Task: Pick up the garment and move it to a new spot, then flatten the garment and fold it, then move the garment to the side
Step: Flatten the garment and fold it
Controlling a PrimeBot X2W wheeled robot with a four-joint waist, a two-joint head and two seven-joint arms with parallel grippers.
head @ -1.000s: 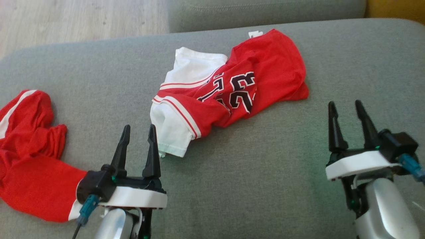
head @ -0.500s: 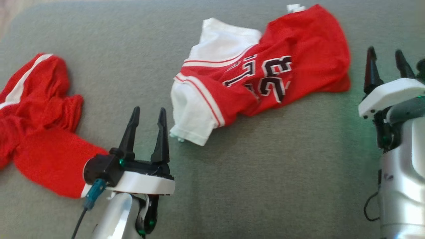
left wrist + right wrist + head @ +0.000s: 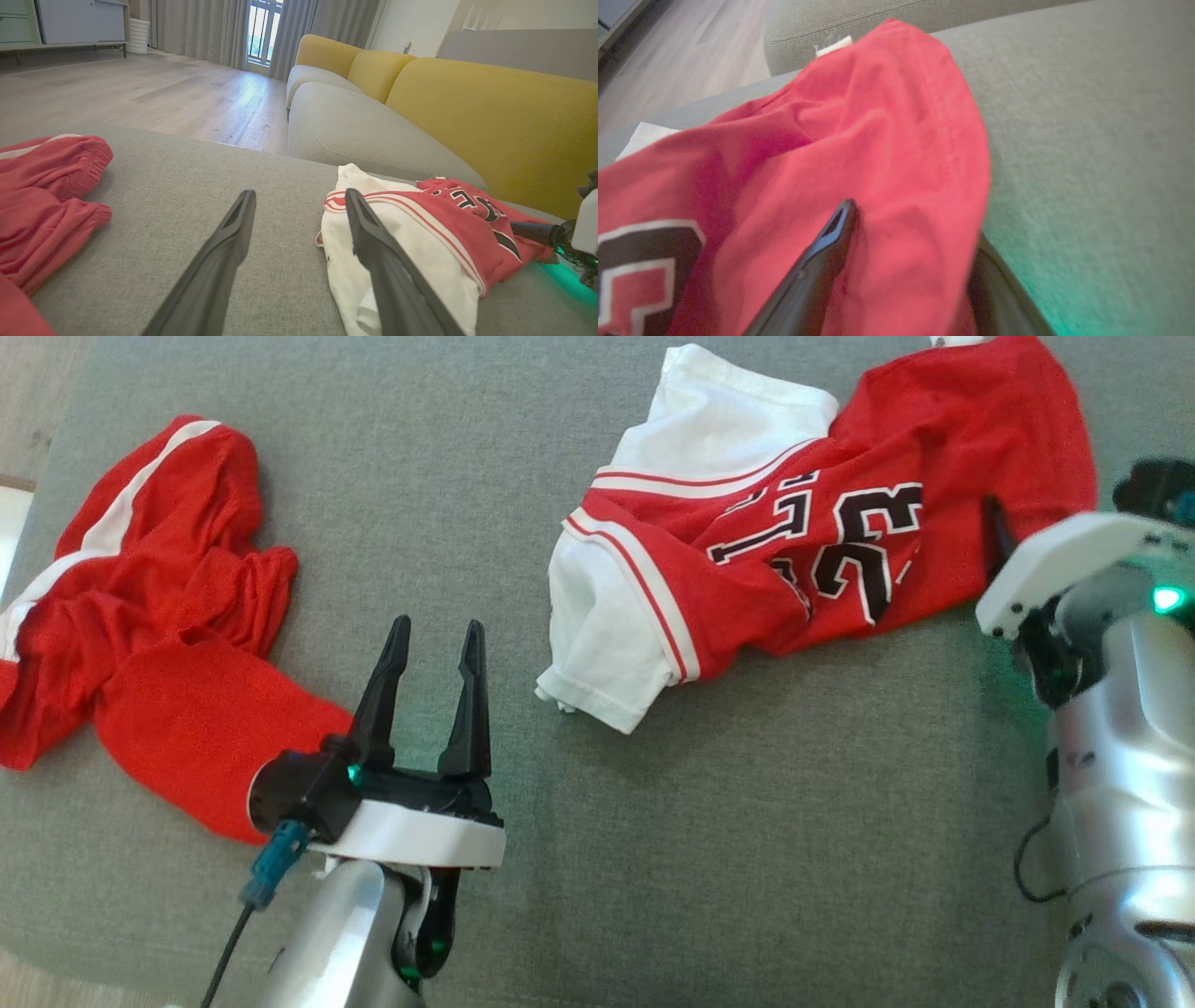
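The garment (image 3: 822,523) is a crumpled red and white jersey with black numbers, lying on the grey cushion (image 3: 747,859). My right gripper (image 3: 1027,523) is at its right edge, jaws wide. In the right wrist view one finger lies over the red cloth (image 3: 859,140) and the other sits partly under its hem, so my right gripper (image 3: 915,224) straddles the fabric without pinching it. My left gripper (image 3: 437,625) stands open and holds nothing, just left of the jersey's white sleeve (image 3: 355,280). In the left wrist view my left gripper (image 3: 300,193) points past that sleeve.
A second red garment with a white stripe (image 3: 140,616) lies bunched at the cushion's left end. A grey and yellow sofa (image 3: 490,116) stands behind the cushion, with wooden floor (image 3: 140,88) beyond. The cushion's front edge runs close under my left arm.
The head camera has tilted and turned, shifting the whole picture up and right. My right gripper has moved forward onto the jersey's right edge. The left gripper stays open in place.
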